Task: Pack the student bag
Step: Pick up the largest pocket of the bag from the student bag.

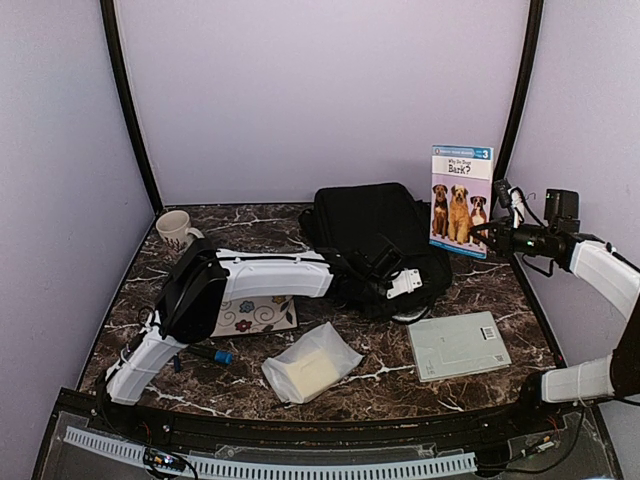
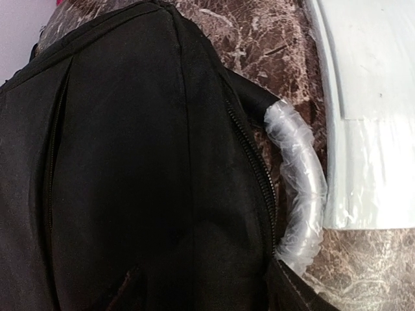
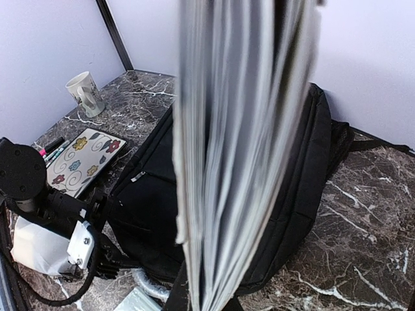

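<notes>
**While the zip (image 2: 253,162) looks shut, the book (image 1: 460,200) risks crumpling**

The student bag (image 1: 370,225) lies rear-middle on the table (image 1: 480,385). My right gripper (image 1: 497,232) pinches the book upright near the rear right corner. My left gripper (image 1: 385,272) hovers at the bag's near end, and its jaws are more than half open.

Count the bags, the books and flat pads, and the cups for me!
Bags: 2, the large black fabric backpack and the clear plastic bag of pale stuff.
Books and flat pads: 3, the upright dog picture book, the flowery flat notebook and the pale grey-green wrapped pad.
Cups: 1, the white patterned mug.
Total: 6.
</notes>
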Controlling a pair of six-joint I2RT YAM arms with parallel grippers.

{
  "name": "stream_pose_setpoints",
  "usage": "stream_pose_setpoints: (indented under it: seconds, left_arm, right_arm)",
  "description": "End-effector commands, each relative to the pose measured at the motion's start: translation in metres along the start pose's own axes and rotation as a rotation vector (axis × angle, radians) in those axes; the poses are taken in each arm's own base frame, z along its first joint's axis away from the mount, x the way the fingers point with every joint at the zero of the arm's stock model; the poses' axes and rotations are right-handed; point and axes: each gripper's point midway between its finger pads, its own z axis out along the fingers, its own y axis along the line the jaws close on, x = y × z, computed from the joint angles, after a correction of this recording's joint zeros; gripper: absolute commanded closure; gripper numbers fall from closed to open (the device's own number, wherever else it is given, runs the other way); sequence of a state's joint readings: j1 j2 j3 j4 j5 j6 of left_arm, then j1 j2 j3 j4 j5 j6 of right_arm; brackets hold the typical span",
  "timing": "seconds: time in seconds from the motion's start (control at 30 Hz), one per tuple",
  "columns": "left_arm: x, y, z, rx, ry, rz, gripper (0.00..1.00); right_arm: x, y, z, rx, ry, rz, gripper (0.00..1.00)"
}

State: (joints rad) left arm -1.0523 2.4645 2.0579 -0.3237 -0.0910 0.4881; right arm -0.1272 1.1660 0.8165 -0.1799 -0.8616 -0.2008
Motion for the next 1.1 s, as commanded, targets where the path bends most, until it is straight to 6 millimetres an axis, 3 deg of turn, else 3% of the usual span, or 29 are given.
stream_pose_setpoints:
  seconds: [0.0, 0.23, 0.33, 0.47, 0.63, 0.93, 1.07]
  left_arm:
    - [0.017, 0.015, 0.005, -0.104, 0.091, 0.028, 0.44]
    - [-0.004, 0.032, -0.01, -0.161, 0.03, -0.014, 0.83]
    - [-0.017, 0.045, -0.022, -0.204, -0.009, -0.03, 1.0]
    - [-0.038, 0.071, -0.05, -0.269, -0.076, -0.053, 1.0]
    - [-0.062, 0.102, -0.09, -0.338, -0.178, -0.097, 1.0]
    - [-0.082, 0.143, -0.139, -0.425, -0.292, -0.167, 1.0]
    - [-0.074, 0.16, -0.145, -0.431, -0.318, -0.241, 1.0]
  right_arm:
    - [-0.015, 0.005, -0.005, -0.01, -0.054, -0.067, 1.0]
    - [-0.016, 0.003, -0.005, -0.008, -0.05, -0.045, 1.0]
    - [-0.032, 0.0, -0.01, 0.031, -0.062, -0.021, 1.0]
    - [-0.064, -0.003, -0.028, 0.127, -0.071, 0.004, 1.0]
    - [-0.077, 0.017, -0.039, 0.063, 0.019, 0.081, 1.0]
    - [-0.049, 0.06, -0.042, -0.164, 0.104, 0.163, 1.0]
    - [-0.041, 0.055, -0.033, -0.168, 0.066, 0.161, 1.0]
